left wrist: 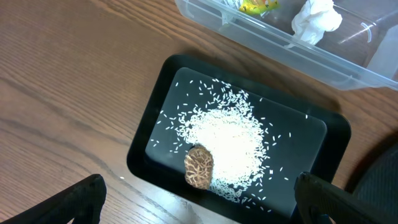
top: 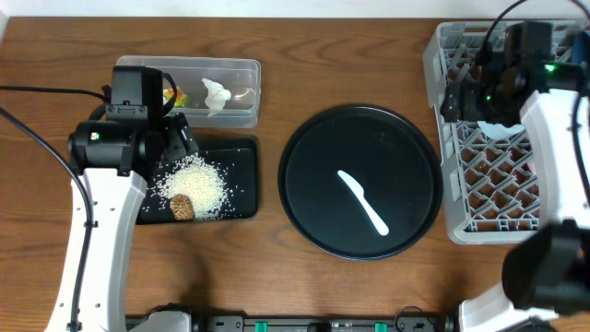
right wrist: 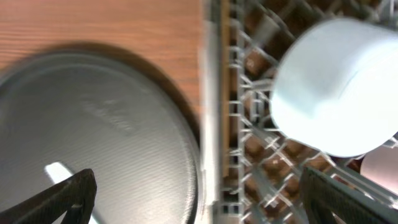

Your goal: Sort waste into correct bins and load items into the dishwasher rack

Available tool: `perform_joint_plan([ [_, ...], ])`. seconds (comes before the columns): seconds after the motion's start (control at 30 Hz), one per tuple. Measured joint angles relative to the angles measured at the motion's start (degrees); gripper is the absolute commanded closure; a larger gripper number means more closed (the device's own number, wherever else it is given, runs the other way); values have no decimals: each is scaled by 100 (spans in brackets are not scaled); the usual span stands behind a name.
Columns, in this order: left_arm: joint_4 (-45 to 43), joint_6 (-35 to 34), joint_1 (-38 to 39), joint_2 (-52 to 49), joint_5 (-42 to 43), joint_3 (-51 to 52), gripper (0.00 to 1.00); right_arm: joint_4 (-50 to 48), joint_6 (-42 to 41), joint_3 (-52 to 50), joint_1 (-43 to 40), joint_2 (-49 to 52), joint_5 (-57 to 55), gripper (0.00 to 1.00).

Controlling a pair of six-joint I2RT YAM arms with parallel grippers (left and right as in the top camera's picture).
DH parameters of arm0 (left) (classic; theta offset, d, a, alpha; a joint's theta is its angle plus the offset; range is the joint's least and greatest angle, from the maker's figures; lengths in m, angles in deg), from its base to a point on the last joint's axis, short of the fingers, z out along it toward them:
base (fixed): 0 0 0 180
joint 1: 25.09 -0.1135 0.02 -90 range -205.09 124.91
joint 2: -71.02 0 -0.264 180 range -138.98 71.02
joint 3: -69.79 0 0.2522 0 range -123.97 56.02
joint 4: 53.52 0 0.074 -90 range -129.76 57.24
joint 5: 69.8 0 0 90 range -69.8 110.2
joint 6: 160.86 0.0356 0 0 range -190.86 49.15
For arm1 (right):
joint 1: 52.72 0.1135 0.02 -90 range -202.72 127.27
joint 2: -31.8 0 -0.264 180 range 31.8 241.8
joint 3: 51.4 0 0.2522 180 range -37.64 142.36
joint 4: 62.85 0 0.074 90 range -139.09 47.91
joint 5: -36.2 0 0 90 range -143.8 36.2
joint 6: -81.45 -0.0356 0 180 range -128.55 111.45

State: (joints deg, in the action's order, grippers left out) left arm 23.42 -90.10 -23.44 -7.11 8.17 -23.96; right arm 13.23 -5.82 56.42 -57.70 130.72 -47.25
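Left gripper (left wrist: 204,202): fingers spread wide, nothing between them, hanging over the near edge of the shallow black tray (left wrist: 305,140), which sits left of centre in your overhead view. In that tray you have the loose rice (left wrist: 230,140) in one rough heap with stray grains scattered around it, and the brown food lump (left wrist: 199,167) touching the heap's lower left edge. The clear tub (left wrist: 323,62) lies just above the tray in the overhead frame, close to it but not touching; inside it are the yellow-green wrapper (left wrist: 258,6) and the white tissue (left wrist: 316,20), side by side. Round black tray (top: 396,157) at frame centre carries one white utensil (top: 361,201) lying diagonally. The dishwasher rack (top: 502,194) fills the right edge of the overhead frame, with the right arm above its upper part. Right gripper (right wrist: 205,199): also spread wide and empty, straddling the rack's left wall in the wrist view. A pale white-blue vessel (right wrist: 336,87) rests in the rack at upper right of that view — bowl or cup, you cannot tell from the blur. A pinkish shape (right wrist: 379,165) sits just below it, cut off by the frame edge.
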Motion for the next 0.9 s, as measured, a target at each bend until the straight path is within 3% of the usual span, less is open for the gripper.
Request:
perform_joint_plan([
  [0.3,-2,0,0,0,0,0,2,702,-17,2,1318,-813,743,1],
  [0.63,-2,0,0,0,0,0,2,-654,-153,-2304,2719,-634,363,1],
  [0.9,0,0,0,0,0,0,2,-1504,-498,-3375,3128,-634,120,11],
])
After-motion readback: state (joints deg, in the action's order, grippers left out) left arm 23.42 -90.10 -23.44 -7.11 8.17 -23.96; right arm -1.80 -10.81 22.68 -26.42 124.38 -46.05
